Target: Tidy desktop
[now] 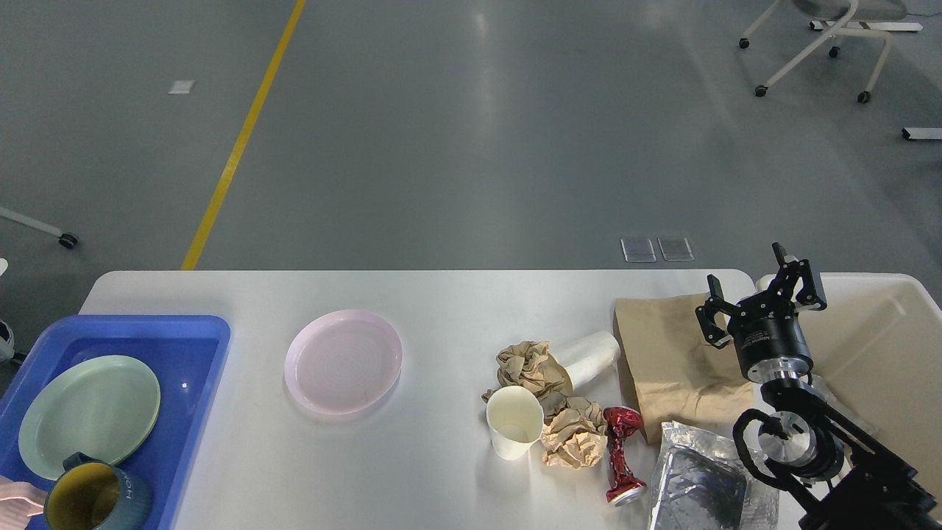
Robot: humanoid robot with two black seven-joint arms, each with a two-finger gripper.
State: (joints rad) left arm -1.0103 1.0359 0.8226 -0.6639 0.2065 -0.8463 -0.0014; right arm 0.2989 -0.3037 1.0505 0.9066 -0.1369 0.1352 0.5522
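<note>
The desktop [441,302] is a wide white tabletop. On its right half lie two crumpled brown paper wads [531,368], an upright paper cup [514,423], a white cup on its side [591,356], a crushed red can [622,456], a flat brown paper bag [666,361] and a silver foil bag [699,486]. A pink plate [343,361] sits left of centre. My right gripper [756,287] hovers open and empty over the bag's right edge. My left gripper is out of view.
A blue tray [213,331] at the left holds a green plate [88,414] and a dark mug [96,500]. A pale pink object [18,502] pokes in at the bottom-left corner. A cream bin [883,346] stands beside the table's right end.
</note>
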